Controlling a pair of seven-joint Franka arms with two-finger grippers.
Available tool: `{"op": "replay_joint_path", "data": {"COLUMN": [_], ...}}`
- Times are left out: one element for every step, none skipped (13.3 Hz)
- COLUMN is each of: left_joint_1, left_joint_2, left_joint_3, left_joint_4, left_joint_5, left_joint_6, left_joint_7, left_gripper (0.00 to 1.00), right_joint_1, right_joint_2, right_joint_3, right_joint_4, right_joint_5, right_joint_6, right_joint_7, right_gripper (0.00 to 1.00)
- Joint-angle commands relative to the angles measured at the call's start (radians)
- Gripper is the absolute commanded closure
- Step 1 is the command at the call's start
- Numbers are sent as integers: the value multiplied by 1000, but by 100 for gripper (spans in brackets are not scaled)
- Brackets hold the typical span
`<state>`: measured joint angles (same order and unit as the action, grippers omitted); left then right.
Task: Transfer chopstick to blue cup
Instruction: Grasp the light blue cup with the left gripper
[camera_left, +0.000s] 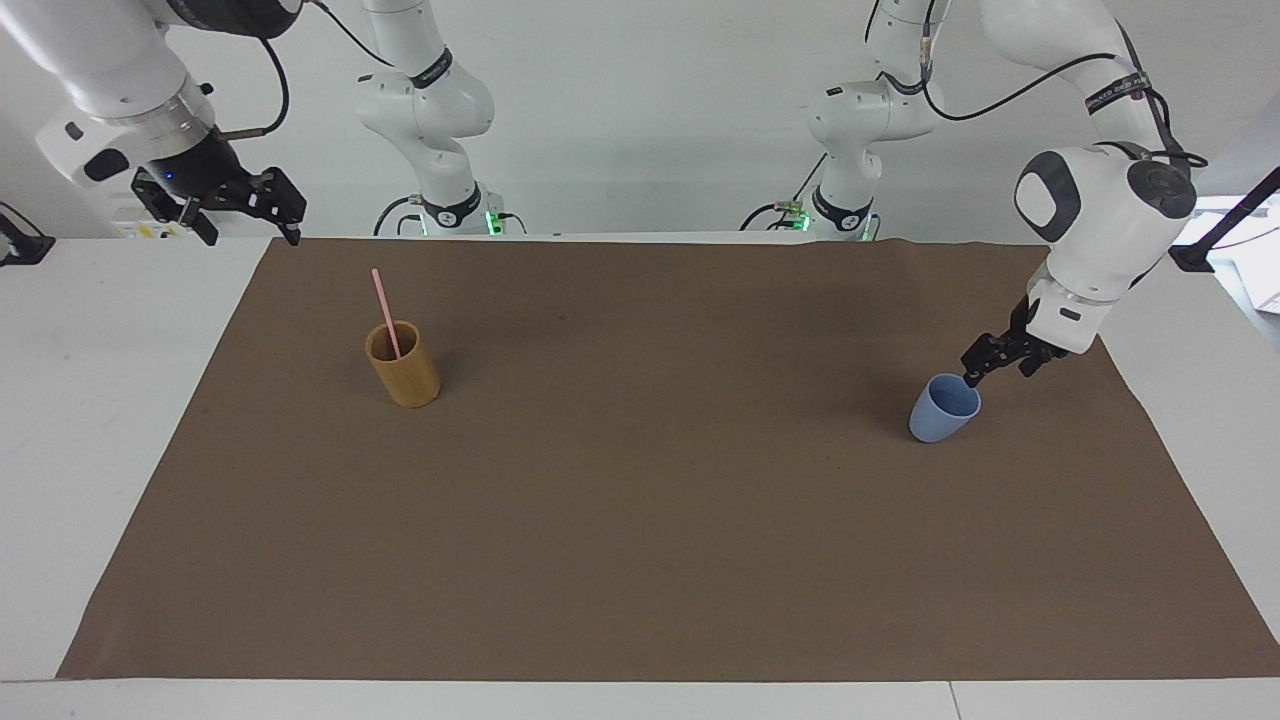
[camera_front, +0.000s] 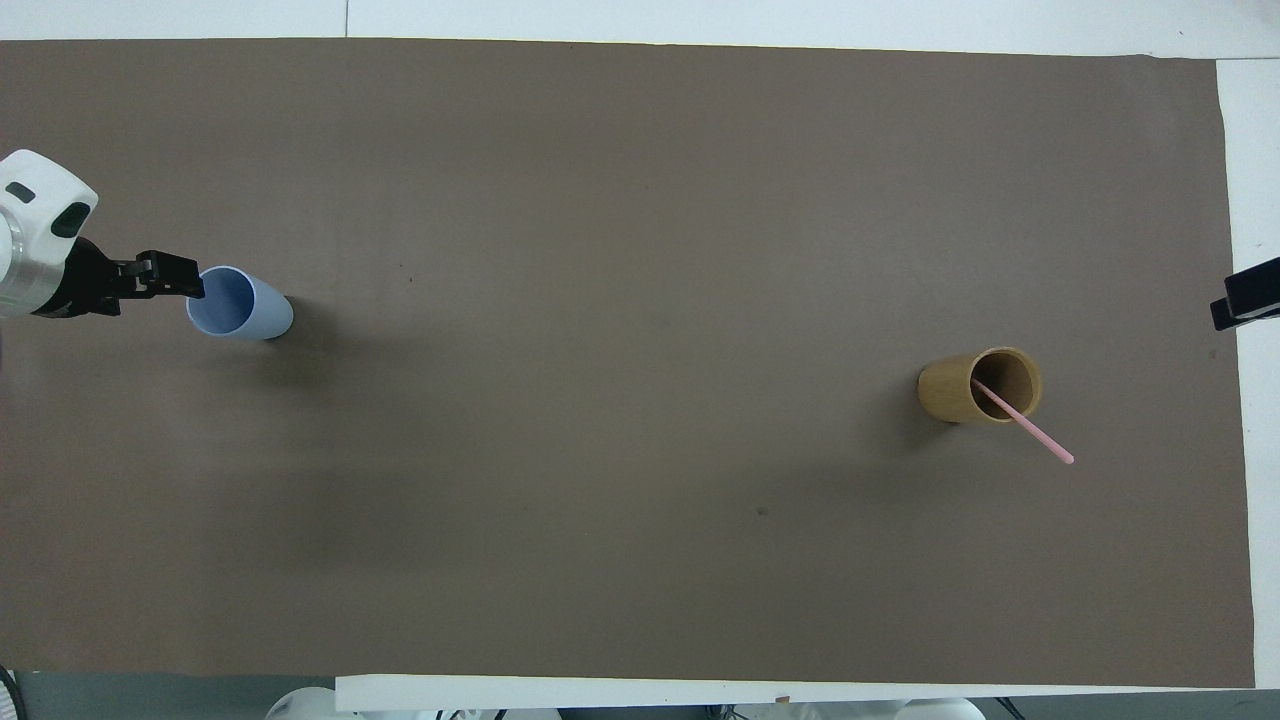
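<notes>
A: What did we find when we looked at the chopstick (camera_left: 384, 310)?

B: We saw a single thin, straight, pale pink stick, longer than its holder was tall. It stood slanted in the tan bamboo cup (camera_left: 403, 365), its lower end inside and its upper end leaning out past the rim toward the robots and toward the right arm's end of the table.

A: And that cup?

B: We noted a plain upright cylinder on the brown mat (camera_left: 640, 520), toward the right arm's end.

A: Where was the blue cup (camera_left: 943, 408)?

B: We found it well apart from the bamboo cup, toward the left arm's end of the mat. It was small, light blue, handleless, tapering to a rounded base, and nothing showed inside it.

A: What about the grippers?

B: We saw the left gripper (camera_left: 972, 372) low at the blue cup's rim, on the side toward the left arm's end. Its fingers stood spread apart and carried nothing; whether they touched the rim we could not tell. The right gripper (camera_left: 284, 217) waited in the air at the right arm's end of the mat, fingers spread and pinching nothing.
</notes>
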<state>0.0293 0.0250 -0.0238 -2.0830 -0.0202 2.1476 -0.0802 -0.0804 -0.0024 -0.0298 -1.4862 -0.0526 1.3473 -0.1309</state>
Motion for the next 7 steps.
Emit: {"op": "replay_joint_path", "data": {"left_joint_1": [6, 4, 1, 0, -5, -5, -6], "left_joint_2": [18, 35, 35, 39, 41, 41, 44], "left_joint_3": [-4, -4, -4, -5, -5, -5, -7], "left_joint_4": [-26, -37, -42, -48, -48, -46, -39], "left_joint_5": [9, 9, 9, 9, 9, 9, 8], "left_joint_6": [44, 55, 55, 63, 70, 72, 72], "left_joint_7": [0, -16, -48, -61, -67, -73, -76], "left_gripper": [36, 55, 94, 100, 100, 100, 100], "right_joint_1": [-4, -2, -2, -1, 1, 1, 1], "right_joint_2": [-11, -11, -13, -13, -13, -13, -13], "right_joint_3": [4, 4, 4, 4, 5, 5, 5], "right_joint_4": [-16, -16, -16, -16, -16, -16, -17], "right_joint_5": [-4, -4, -6, -6, -6, -4, -4], "right_joint_6": [0, 0, 0, 0, -2, -4, -5], "right_joint_7": [2, 1, 1, 1, 2, 2, 2], "right_gripper": [0, 0, 0, 0, 0, 0, 0]}}
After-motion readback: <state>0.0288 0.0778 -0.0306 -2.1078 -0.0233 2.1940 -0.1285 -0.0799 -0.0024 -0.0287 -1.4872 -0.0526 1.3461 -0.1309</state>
